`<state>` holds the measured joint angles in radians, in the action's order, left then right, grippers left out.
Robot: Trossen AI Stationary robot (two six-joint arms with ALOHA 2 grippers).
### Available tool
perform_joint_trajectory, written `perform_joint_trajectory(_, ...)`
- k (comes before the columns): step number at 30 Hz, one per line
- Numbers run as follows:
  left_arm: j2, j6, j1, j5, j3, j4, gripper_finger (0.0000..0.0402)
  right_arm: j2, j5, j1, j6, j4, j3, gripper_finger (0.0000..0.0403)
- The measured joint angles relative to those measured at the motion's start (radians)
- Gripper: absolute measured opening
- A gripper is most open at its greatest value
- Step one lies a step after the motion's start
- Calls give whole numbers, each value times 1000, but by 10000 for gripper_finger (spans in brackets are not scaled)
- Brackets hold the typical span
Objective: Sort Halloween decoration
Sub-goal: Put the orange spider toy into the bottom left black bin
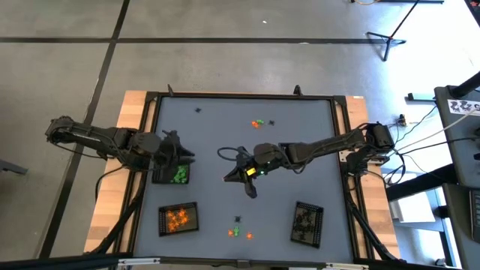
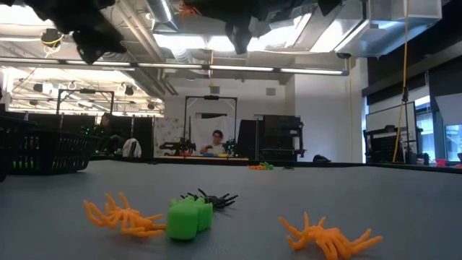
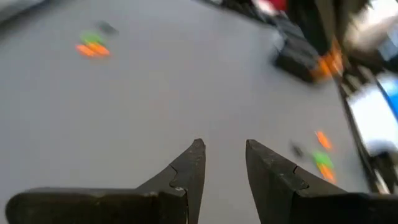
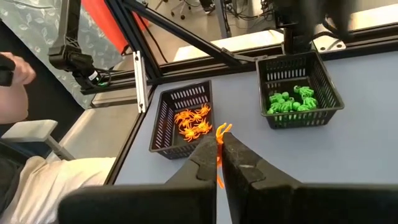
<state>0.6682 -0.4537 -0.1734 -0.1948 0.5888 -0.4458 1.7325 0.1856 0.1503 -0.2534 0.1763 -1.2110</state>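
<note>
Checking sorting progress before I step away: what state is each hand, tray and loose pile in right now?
Right hand: shut on an orange spider, raised mid-table.
Left hand: open, empty, above the green tray.
Green tray: holds green trinkets.
Orange tray: holds orange spiders.
Black tray: holds dark trinkets.
Near pile: loose, unsorted.
Far pile: loose, unsorted.
</note>
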Motion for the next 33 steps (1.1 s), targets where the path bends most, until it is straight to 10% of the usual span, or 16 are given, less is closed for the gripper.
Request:
perform_joint_trajectory(5,13,-67,0,-85,0,168,108,0,-3,0,21,0,0,7)
perform_joint_trajectory(12,144,2,0,159,0,417,108,0,-24,0,27,15,0,7)
perform_joint_trajectory(18,309,-14,0,166,0,537,108,0,-29,0,27,17,0,7)
perform_joint_trajectory(33,438,-8,0,185,0,605,108,0,-47,0,45,15,0,7)
